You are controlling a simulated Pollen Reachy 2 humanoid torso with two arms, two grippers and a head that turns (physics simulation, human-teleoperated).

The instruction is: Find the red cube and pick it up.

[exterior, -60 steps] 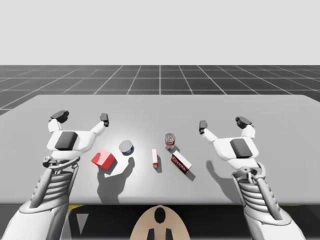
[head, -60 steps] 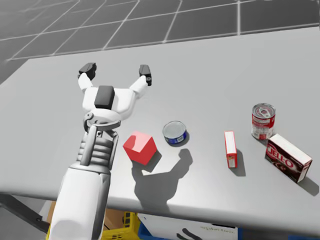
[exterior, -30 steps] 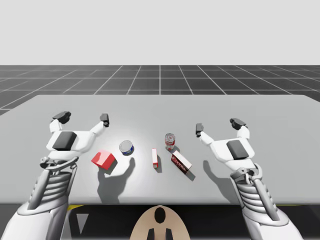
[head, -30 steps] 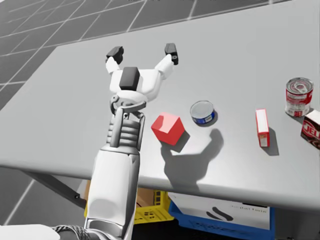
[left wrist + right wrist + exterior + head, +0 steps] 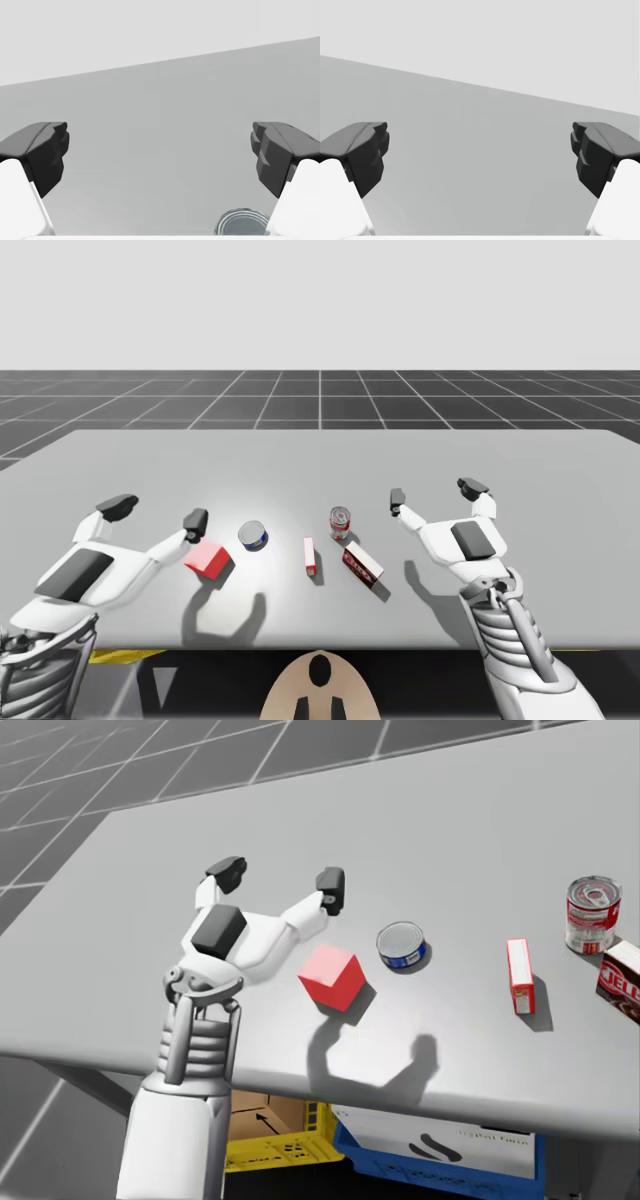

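beside left end effector [image 5: 160,150], short blue can [image 5: 241,224] sits in full view.

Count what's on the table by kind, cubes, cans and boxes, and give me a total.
Cubes: 1, red cube
Cans: 2, blue can, red can
Boxes: 2, slim box, dark box
Total: 5

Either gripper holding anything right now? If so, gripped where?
Nothing held. Left gripper is open near the red cube, not on it; right gripper open too.

One blue can [image 5: 253,535] stands near red cube [image 5: 208,560].
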